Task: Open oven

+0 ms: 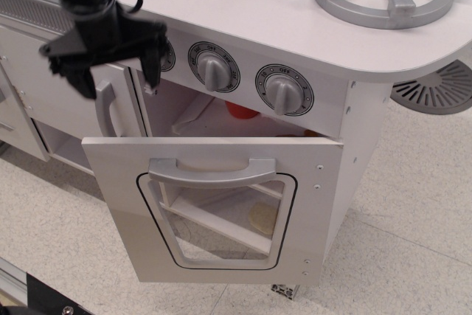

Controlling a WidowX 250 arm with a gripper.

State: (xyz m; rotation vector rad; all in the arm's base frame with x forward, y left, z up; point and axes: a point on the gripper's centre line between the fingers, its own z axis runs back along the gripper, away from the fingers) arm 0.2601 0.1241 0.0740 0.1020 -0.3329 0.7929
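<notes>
oven point(214, 204) below knob panel, door swung outward, top edge clear of frame (grey bar handle point(212, 172) free) | gripper point(118, 71) up-left above door, fingers spread, empty | red item inside, unclear

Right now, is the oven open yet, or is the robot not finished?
Mostly done: the oven door stands swung outward, leaving a gap at its top edge where a red thing shows inside. Nothing is in hand: the gripper is open, up and left of the door, off the handle. Left, perhaps: swinging the door fully open.
</notes>
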